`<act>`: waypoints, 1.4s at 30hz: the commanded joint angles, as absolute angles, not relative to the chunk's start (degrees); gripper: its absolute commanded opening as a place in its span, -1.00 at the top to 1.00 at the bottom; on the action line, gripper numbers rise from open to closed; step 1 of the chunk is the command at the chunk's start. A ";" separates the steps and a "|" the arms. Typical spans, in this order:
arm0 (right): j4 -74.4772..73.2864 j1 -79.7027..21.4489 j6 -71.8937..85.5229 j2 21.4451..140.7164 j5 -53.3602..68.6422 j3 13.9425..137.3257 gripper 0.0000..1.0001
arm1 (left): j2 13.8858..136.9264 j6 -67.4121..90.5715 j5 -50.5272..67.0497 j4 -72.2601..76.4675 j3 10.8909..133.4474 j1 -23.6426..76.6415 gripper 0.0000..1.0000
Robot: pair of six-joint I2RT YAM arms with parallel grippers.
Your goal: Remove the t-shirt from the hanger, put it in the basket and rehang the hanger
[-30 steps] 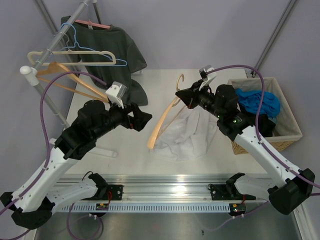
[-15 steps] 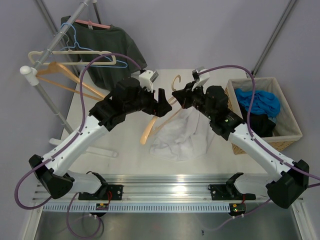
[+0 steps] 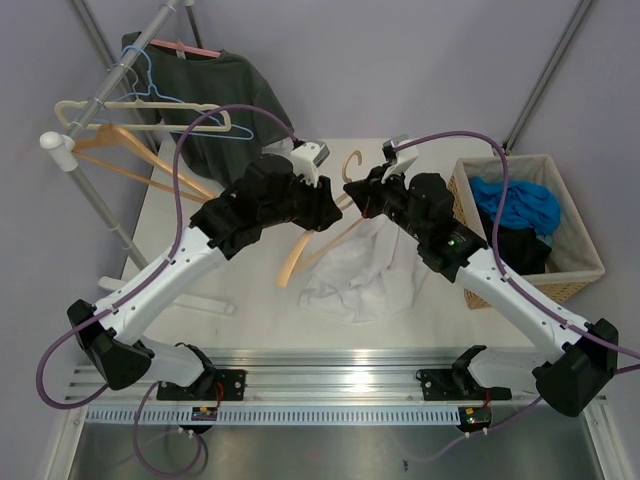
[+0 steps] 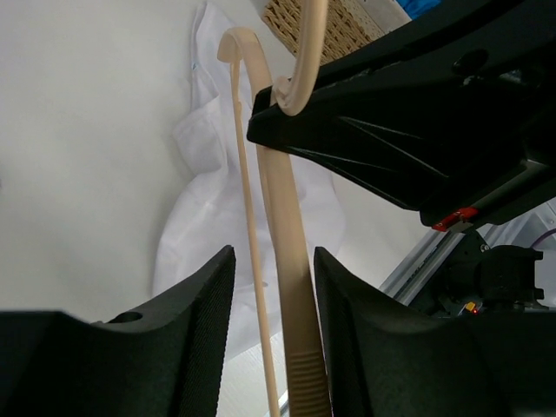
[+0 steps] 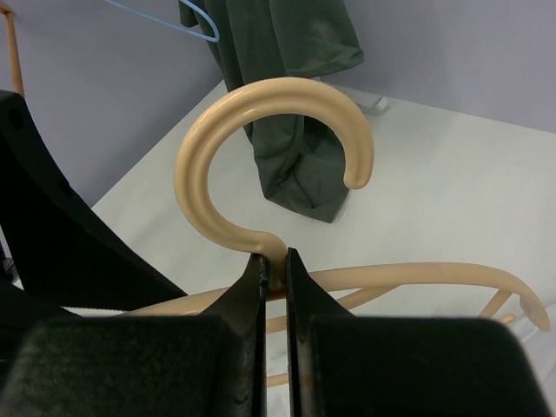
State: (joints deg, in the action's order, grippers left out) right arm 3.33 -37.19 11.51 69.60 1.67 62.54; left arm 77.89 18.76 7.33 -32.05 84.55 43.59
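Nearby, at the right edge of the desk (image 3: 220, 280): a wicker basket (image 3: 580, 270) holding blue cloth (image 3: 515, 205) and something dark. At back left, well apart from the work: a clothes rack (image 3: 105, 85) with spare hangers and a dark green shirt (image 3: 235, 110).

Crowding the left hand (image 3: 330, 205): the black body of the right hand (image 3: 358, 192), close over the beige hanger (image 3: 300, 250). Right hand clenched on the hanger's neck, holding it tilted above the desk. Left hand released, fingers (image 4: 187, 339) apart and straddling one shoulder of the hanger. White t-shirt (image 3: 360, 270) crumpled on the desk below the hanger, well clear of it; not threaded on.

Since a second ago: left arm swung across from the left side of the desk to the hanger. Over the last half second, only a small nudge closer.

Only from the left wrist: the spread of the fingers about the shoulder. Only from the right wrist: the pinch just under the hook (image 5: 274, 91). Only from above: basket, rack and both arms together.
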 commanded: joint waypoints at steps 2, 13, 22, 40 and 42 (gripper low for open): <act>5.01 -37.97 10.46 69.61 0.26 63.54 1.00 | 78.92 16.61 3.88 -30.67 87.54 45.17 0.27; 3.16 -37.97 9.67 71.28 0.26 64.51 1.00 | 79.54 14.42 -5.10 -33.05 90.35 48.78 0.45; 4.83 -37.97 9.76 71.28 2.20 63.19 1.00 | 79.63 15.20 -2.73 -34.27 90.70 48.78 0.60; 5.80 -38.06 10.28 70.40 2.90 62.14 1.00 | 81.74 16.61 -3.61 -36.12 90.00 48.69 1.00; 5.80 -38.14 10.37 70.23 3.08 62.14 1.00 | 81.83 17.22 -2.20 -36.04 89.56 48.69 1.00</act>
